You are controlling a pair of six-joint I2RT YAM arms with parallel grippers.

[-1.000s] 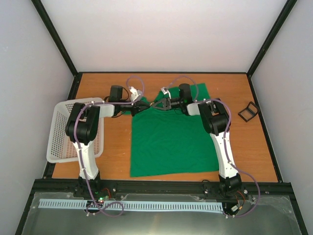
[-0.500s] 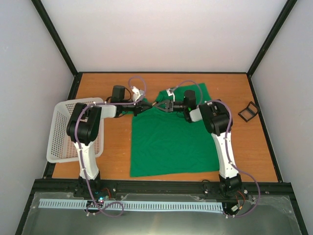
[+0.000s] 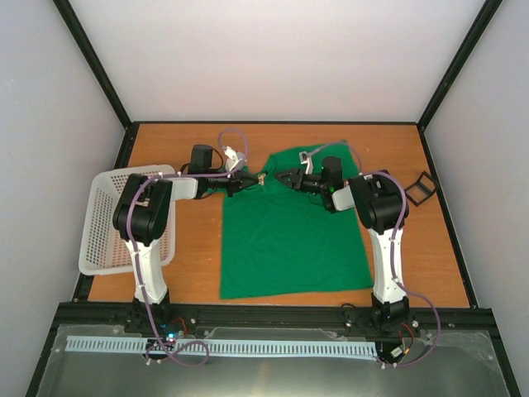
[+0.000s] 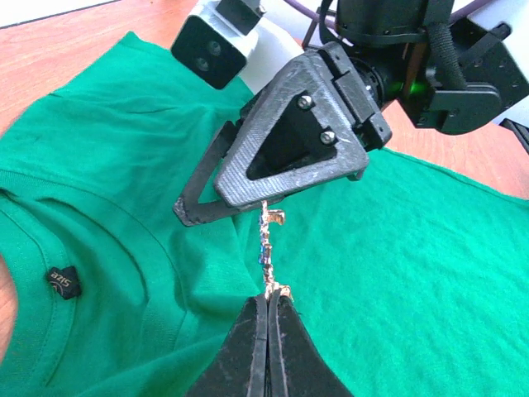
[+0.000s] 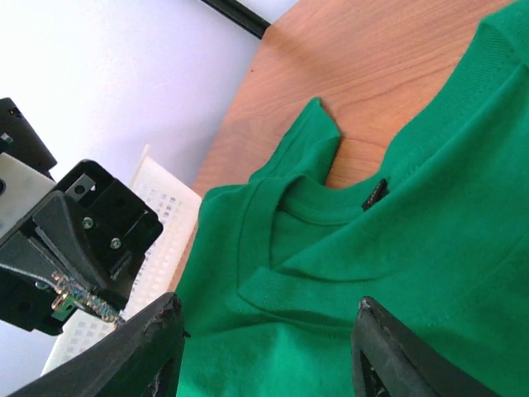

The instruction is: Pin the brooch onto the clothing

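The green T-shirt (image 3: 285, 236) lies flat on the wooden table, its collar towards the far side. My left gripper (image 3: 246, 179) is shut on the tiny gold-coloured brooch (image 3: 261, 176) and holds it just above the shirt's collar area. In the left wrist view the brooch (image 4: 269, 248) sticks out from the closed fingertips (image 4: 271, 299) over the green cloth (image 4: 413, 265), its far end by the right gripper's grey finger (image 4: 289, 141). My right gripper (image 3: 286, 178) is open and empty, facing the left one. In its own view it (image 5: 264, 331) spans the collar fold (image 5: 331, 281); the brooch (image 5: 83, 296) shows at left.
A white mesh basket (image 3: 103, 231) stands at the table's left edge, also visible in the right wrist view (image 5: 161, 219). A small black square frame box (image 3: 419, 188) sits at the far right. Black frame posts and pale walls enclose the table.
My right gripper has drawn back to the right, away from the left gripper, and the shirt's upper part lies almost as before. My left gripper stays shut on the brooch.
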